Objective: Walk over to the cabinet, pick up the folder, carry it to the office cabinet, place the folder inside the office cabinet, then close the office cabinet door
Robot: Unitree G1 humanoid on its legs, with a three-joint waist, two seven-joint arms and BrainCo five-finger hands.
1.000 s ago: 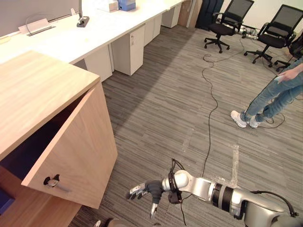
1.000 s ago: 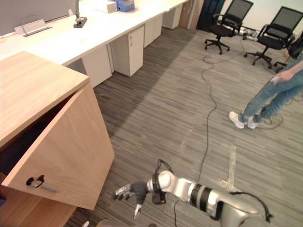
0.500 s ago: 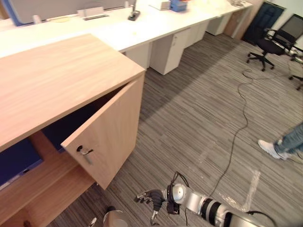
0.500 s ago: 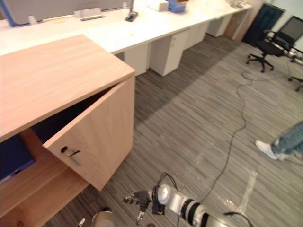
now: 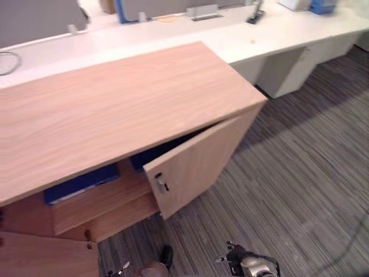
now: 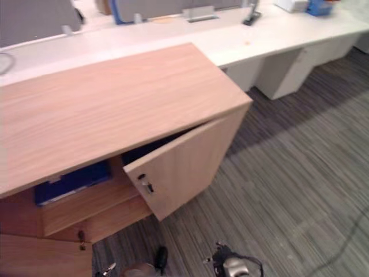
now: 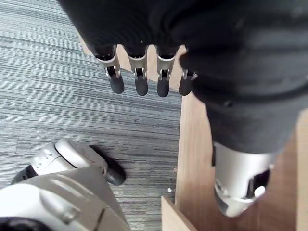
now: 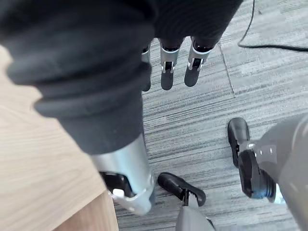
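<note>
Left eye view: your flat blue folder [image 5: 81, 184] lies lengthwise on a shelf inside the light wooden cabinet [image 5: 115, 109], left of the ajar door [image 5: 202, 156]. Left wrist view: left robot hand [image 7: 139, 82] empty, fingers straight. Right wrist view: right robot hand [image 8: 167, 72] likewise, likely nearer that door.

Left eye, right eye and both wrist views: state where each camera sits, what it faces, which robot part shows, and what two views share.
Left eye view: on the head, looking down at the cabinet, door ajar; right arm at bottom.
Right eye view: beside it, same scene.
Left wrist view: left wrist, facing carpet past open left hand.
Right wrist view: right wrist, facing carpet past open right hand.
Shared: both eye views show the blue folder.
</note>
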